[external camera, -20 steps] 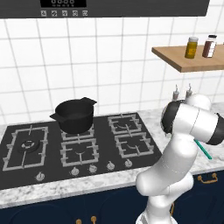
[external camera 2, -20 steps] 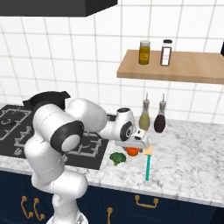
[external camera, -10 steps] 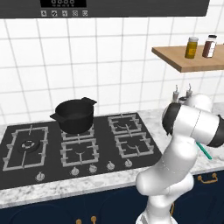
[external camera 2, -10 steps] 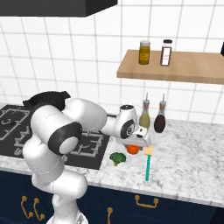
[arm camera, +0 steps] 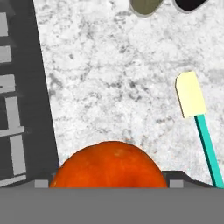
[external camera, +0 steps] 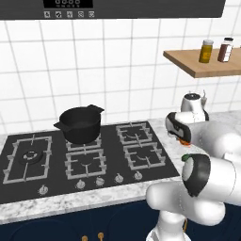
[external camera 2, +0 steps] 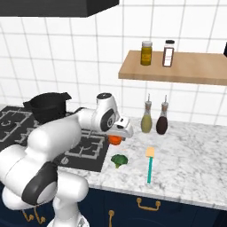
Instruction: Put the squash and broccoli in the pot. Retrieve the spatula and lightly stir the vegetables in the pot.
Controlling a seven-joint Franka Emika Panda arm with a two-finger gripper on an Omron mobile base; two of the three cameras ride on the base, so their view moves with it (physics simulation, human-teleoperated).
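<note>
— Why are we leaning so far over to the side of the stove (external camera 2: 84, 148)?

— Because the food we need lay on the counter (external camera 2: 186, 155), not on the burners. The pot (external camera: 79, 123) sits back on the stove, well apart from all of it, and we see nothing in it yet, so we think both pieces must be carried there.

— And the spatula (external camera 2: 150, 164)?

— It lies flat on the counter with its tan blade pointing toward the wall, just beside the broccoli. We think it waits there for the stirring, which comes last.

— What is our end effector (external camera 2: 119, 133) doing?

— It holds the squash (arm camera: 108, 165), pointing down. In the hand view the orange piece sits right in front of us, low in the picture. The fingers stand wide apart, one on each side, and they touch the squash. They have closed on it and are carrying it toward the pot.

— And the broccoli (external camera 2: 119, 160)?

— It rests on the counter near the front edge, close to the squash. We guess it comes next.
</note>
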